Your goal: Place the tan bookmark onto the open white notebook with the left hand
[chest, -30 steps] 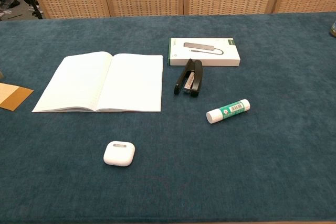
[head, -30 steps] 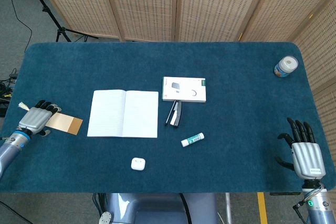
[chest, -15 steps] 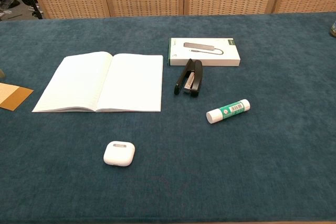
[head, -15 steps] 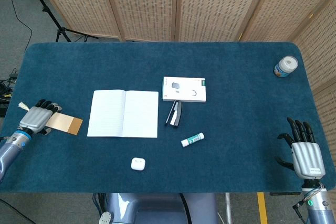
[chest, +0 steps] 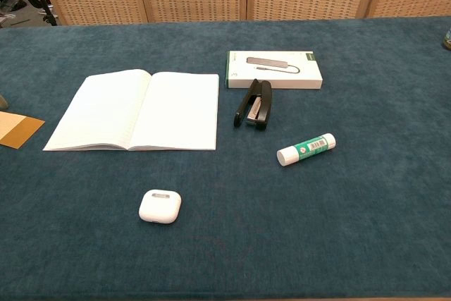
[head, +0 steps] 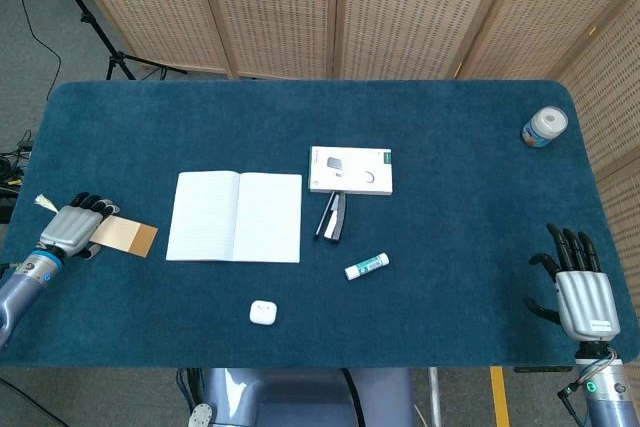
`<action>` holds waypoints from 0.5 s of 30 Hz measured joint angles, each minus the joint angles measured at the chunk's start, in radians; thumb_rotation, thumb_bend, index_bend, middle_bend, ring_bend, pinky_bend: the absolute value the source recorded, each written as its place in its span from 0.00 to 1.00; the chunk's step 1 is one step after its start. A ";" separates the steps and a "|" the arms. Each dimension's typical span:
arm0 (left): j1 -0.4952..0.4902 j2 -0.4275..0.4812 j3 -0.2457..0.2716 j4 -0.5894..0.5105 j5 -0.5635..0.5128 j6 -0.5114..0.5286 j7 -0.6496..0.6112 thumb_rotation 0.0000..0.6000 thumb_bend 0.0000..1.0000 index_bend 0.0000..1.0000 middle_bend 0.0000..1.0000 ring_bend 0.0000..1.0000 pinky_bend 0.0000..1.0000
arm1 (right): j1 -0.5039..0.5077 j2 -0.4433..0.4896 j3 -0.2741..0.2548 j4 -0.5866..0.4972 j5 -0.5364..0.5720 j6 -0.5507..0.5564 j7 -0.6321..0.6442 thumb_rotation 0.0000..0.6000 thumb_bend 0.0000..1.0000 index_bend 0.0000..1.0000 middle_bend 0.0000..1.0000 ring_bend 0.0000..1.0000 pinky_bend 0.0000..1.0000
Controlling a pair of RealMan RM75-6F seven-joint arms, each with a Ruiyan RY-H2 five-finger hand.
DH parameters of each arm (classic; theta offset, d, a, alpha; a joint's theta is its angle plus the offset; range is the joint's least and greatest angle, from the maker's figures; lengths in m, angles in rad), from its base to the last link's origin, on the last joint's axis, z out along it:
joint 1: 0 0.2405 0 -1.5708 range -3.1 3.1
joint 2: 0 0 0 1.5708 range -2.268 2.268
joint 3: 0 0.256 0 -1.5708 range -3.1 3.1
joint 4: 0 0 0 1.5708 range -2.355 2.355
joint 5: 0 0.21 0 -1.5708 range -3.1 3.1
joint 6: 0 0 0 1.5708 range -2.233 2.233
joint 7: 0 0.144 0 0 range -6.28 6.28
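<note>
The tan bookmark (head: 125,236) lies flat on the blue table near the left edge; the chest view shows only its right end (chest: 19,130). My left hand (head: 72,229) lies knuckles up over its left end, fingers curled. A pale tassel (head: 44,203) sticks out behind the hand. Whether the fingers pinch the bookmark is hidden. The open white notebook (head: 235,216) (chest: 137,110) lies just right of the bookmark. My right hand (head: 578,289) hovers at the table's front right corner with fingers spread, holding nothing.
A white box (head: 350,170) and a black stapler (head: 333,215) sit right of the notebook. A glue stick (head: 366,266) and a white earbud case (head: 263,312) lie nearer the front. A small jar (head: 545,127) stands at the far right.
My left hand has barely moved over the bookmark's end. The bookmark and the right hand have not moved.
</note>
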 measured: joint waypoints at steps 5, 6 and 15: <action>-0.001 0.003 0.001 -0.008 0.000 -0.001 -0.002 1.00 0.36 0.27 0.20 0.09 0.06 | 0.000 -0.001 0.000 0.002 0.001 -0.001 0.000 1.00 0.13 0.38 0.06 0.00 0.00; -0.001 0.004 0.001 -0.009 0.000 -0.001 -0.002 1.00 0.36 0.29 0.20 0.09 0.06 | 0.000 -0.001 0.000 0.003 0.001 -0.002 0.000 1.00 0.13 0.38 0.06 0.00 0.00; -0.004 0.008 0.002 -0.018 -0.001 -0.002 -0.003 1.00 0.37 0.35 0.20 0.09 0.06 | 0.000 -0.002 0.000 0.004 0.000 0.000 0.000 1.00 0.13 0.38 0.06 0.00 0.00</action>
